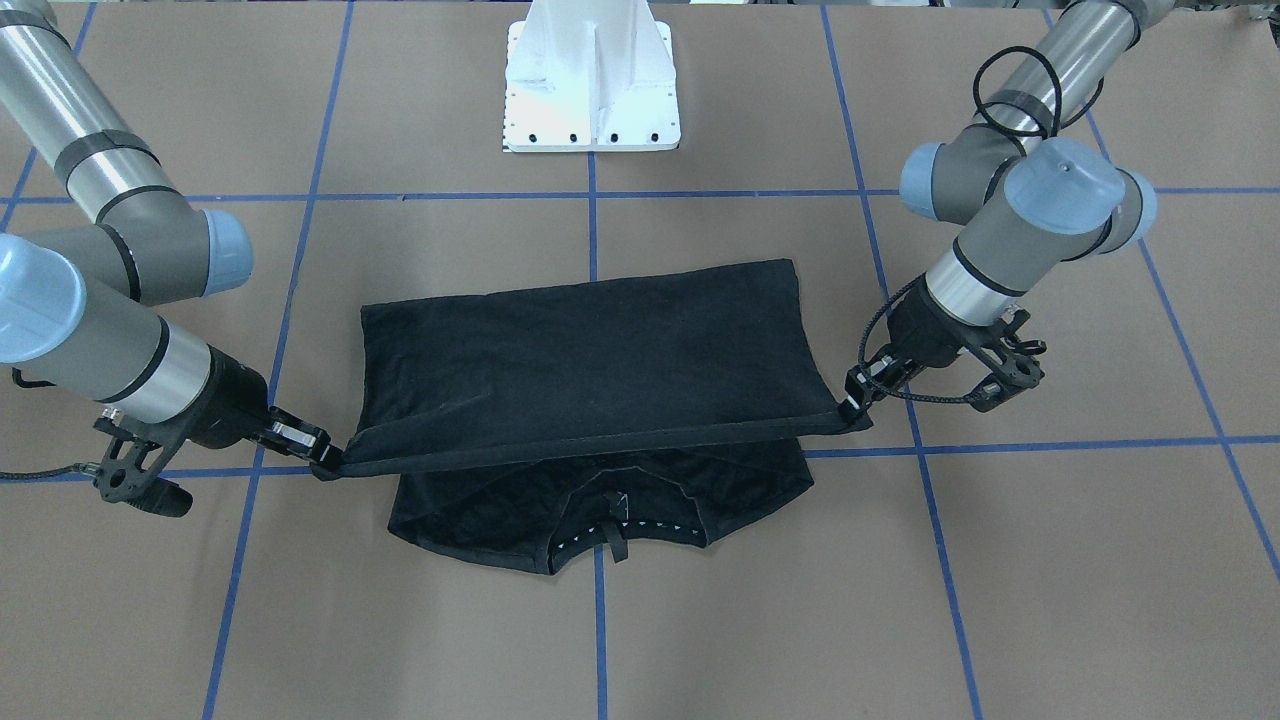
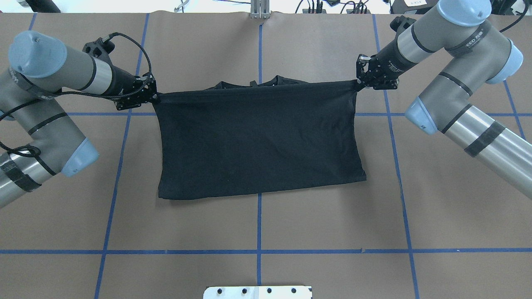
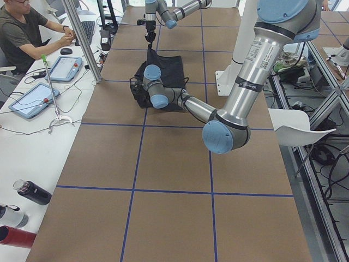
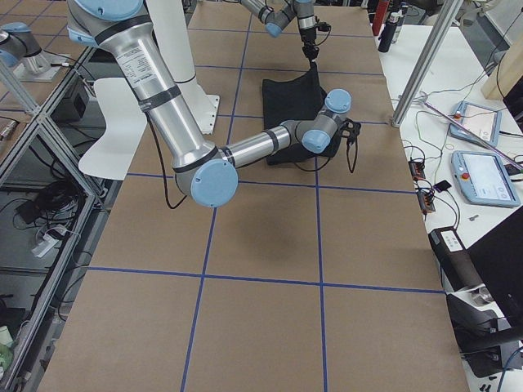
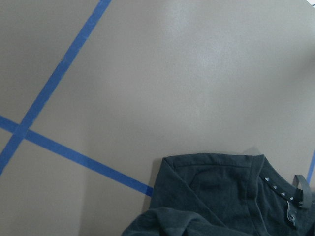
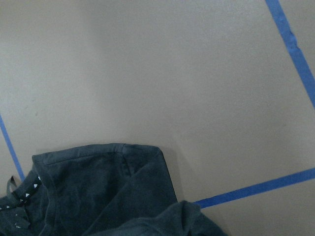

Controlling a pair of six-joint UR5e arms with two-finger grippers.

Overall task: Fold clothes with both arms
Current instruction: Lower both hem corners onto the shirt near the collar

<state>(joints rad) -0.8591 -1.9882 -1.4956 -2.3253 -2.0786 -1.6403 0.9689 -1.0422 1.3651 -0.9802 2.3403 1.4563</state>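
Observation:
The black T-shirt (image 1: 600,350) is folded over itself, plain side up, with no print showing. Its upper layer is stretched taut between both grippers, and the collar end (image 1: 600,515) lies on the table underneath. My left gripper (image 1: 858,395) is shut on one corner of the taut edge. My right gripper (image 1: 325,455) is shut on the other corner. In the overhead view the shirt (image 2: 257,137) hangs between the left gripper (image 2: 151,96) and the right gripper (image 2: 360,81). The left wrist view shows the shirt's lower layer (image 5: 221,196), and so does the right wrist view (image 6: 98,191).
The brown table (image 2: 257,232) carries a grid of blue tape lines. The white pedestal base (image 1: 592,80) stands behind the shirt. An operator (image 3: 27,33) sits at a side desk with tablets (image 3: 32,98) and bottles (image 3: 30,192).

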